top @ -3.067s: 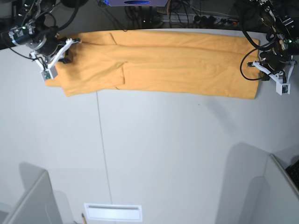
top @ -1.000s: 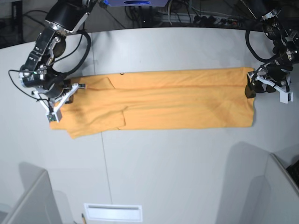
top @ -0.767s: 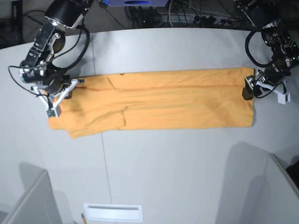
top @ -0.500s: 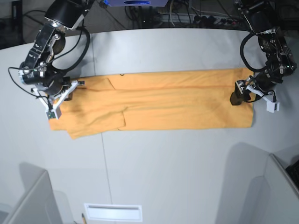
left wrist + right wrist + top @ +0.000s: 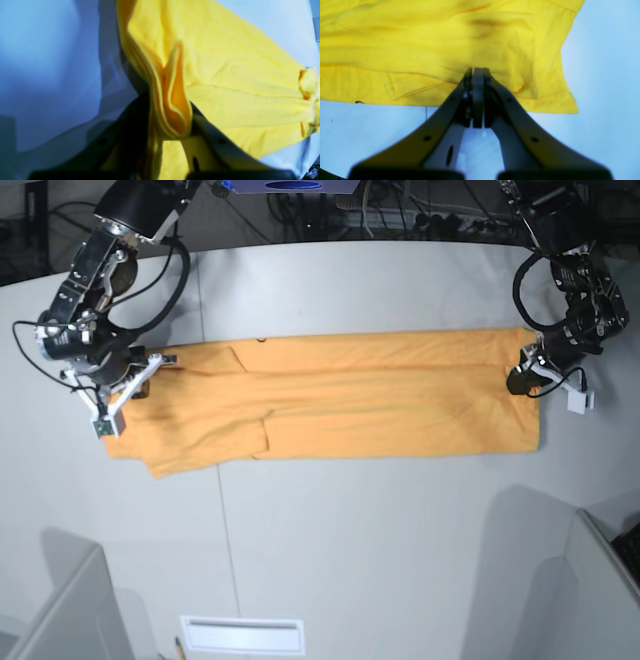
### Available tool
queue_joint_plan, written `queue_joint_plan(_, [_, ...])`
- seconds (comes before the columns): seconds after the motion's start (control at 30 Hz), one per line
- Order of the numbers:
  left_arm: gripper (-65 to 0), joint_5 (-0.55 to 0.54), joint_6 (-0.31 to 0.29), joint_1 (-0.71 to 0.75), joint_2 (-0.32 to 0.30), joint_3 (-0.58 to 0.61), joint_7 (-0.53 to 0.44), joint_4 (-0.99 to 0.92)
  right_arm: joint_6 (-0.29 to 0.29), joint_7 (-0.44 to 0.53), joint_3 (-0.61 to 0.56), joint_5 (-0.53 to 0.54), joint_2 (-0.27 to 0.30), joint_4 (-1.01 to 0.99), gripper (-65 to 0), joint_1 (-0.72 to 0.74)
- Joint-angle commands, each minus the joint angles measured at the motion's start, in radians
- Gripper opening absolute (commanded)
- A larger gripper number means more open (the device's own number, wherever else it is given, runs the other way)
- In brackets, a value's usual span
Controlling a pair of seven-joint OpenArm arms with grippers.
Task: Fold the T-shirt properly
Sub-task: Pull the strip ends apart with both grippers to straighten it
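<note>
The T-shirt (image 5: pixel 340 402) lies as a long narrow strip across the far half of the desk (image 5: pixel 380 530), already folded lengthwise, running from near the left edge to near the right edge. A second ago the left claw (image 5: pixel 172 120) stood closed at the strip's end by the right edge; it has since slid in over the cloth and is closing again, and the left wrist view shows a bunched fold of several layers pinched between its jaws. In the base view that end of the strip now looks pulled slightly inward where the claw sits.

The right claw (image 5: pixel 475 75) is closed with its jaws pressed together, its tips over the shirt near the corner at the other end. I cannot tell from the wrist view whether any cloth is caught between them; it has kept this closed state over the last second.

With the left end now gripped, the likely next step is a crosswise fold: lifting that end and carrying it toward the middle or the opposite end. The risk is that the layers slip apart if only the top ones are held.
</note>
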Motion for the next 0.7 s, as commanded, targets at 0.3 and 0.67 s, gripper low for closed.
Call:
queue_joint_plan(0.3, [-65.0, 0.051, 0.017, 0.029, -0.143, -0.113, -0.027, 0.09, 0.004, 0.015, 0.004, 0.082, 0.006, 0.022, -65.0, -0.025])
queue_joint_plan(0.67, [-65.0, 0.072, 0.022, 0.218, -0.122, -0.09, -0.036, 0.463, 0.004, 0.013, 0.006, 0.154, 0.006, 0.022, -65.0, -0.043])
